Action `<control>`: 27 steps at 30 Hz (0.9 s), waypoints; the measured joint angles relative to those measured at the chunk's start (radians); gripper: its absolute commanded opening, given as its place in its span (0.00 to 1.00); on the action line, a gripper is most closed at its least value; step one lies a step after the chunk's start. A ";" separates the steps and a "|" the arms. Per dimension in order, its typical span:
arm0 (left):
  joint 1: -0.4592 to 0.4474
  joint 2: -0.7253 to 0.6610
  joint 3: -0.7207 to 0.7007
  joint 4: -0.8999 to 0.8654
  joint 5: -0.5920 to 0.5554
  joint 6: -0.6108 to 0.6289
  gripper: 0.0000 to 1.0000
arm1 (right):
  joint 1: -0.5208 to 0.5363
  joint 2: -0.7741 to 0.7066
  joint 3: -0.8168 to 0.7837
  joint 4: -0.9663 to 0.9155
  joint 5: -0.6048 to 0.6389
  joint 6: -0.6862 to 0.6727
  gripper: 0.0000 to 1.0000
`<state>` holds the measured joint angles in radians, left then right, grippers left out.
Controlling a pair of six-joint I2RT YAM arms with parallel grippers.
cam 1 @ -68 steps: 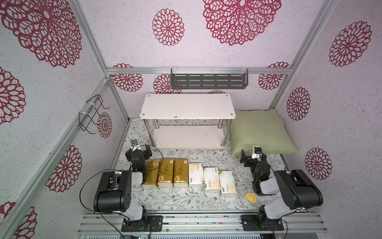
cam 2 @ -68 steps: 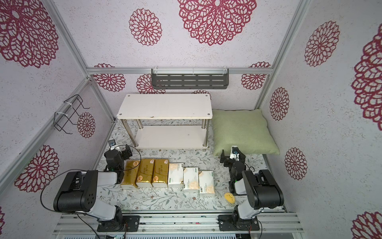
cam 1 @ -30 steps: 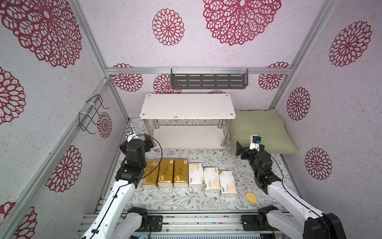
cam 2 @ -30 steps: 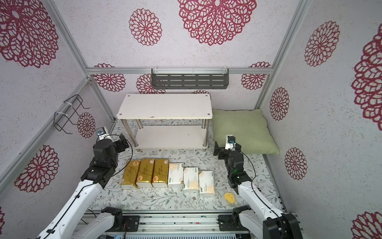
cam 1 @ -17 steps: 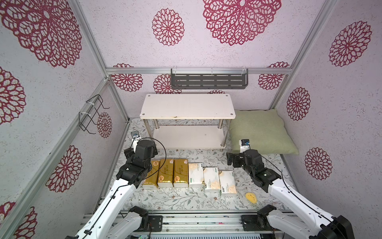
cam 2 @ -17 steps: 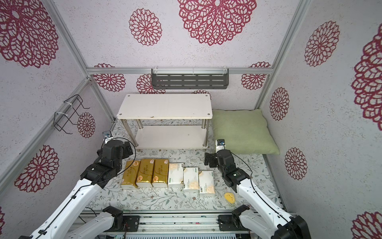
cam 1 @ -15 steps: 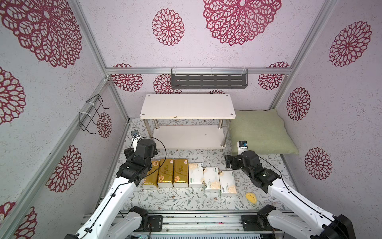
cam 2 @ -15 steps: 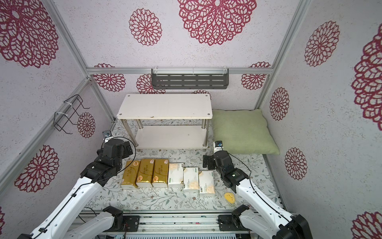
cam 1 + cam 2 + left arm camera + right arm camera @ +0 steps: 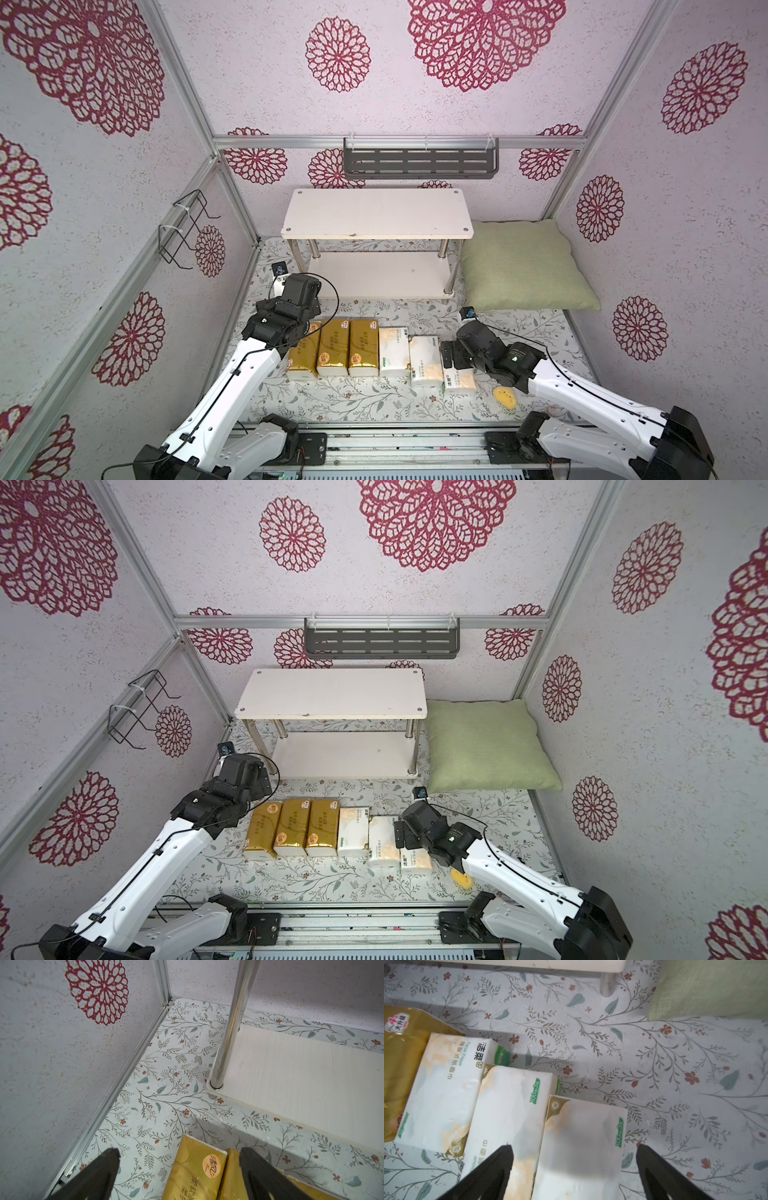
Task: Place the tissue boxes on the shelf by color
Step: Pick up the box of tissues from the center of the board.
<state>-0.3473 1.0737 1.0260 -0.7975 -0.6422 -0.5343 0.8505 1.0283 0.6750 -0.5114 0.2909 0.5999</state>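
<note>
Hovering spread wide and empty over the leftmost of three shiny gold soft tissue packs (image 9: 332, 348), the left gripper (image 9: 178, 1153) has the side wall (image 9: 52, 1064) close by. Three white green-printed packs (image 9: 424, 359) continue the row on the table; the right gripper (image 9: 575, 1149), equally released, hangs over the rightmost. They look light, squashy and slick, so a pinch across the width seems best. Behind, the white two-tier chrome-legged shelf (image 9: 376, 214) stands bare.

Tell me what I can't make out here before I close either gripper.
- Leftmost gold pack: far end partly hidden by the left arm in the top left view; near end cut off in the left wrist view.
- Rightmost white pack: blurred in the right wrist view; whether the right gripper touches it is unclear.
- Yellow item: too small, partly under the right arm.
</note>
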 measured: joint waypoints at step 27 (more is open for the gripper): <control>0.010 -0.025 0.000 -0.031 0.055 -0.001 0.97 | 0.144 -0.056 -0.167 -0.030 0.024 0.240 0.99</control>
<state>-0.3370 1.0485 1.0260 -0.8284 -0.5877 -0.5354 0.9943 0.9718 0.5076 -0.5411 0.3153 0.8394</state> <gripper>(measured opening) 0.974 0.991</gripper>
